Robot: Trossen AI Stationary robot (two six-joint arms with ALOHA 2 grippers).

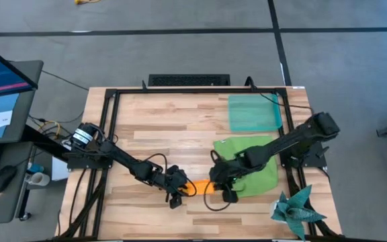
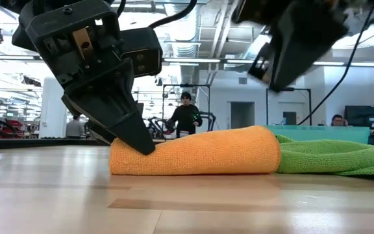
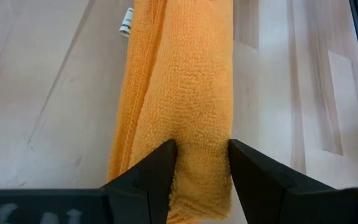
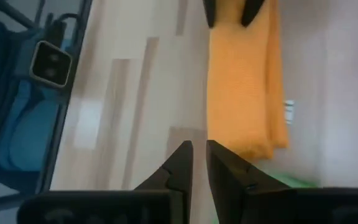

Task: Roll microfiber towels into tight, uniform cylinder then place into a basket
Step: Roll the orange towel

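While my left gripper fingers pinch the rolled orange towel to keep it tight, my right gripper, fingers nearly together, hangs empty over the desk

Two towels lie on the table: one orange, rolled, and one green. Also on the table are one teal basket, one spiky plant and two robot arms.
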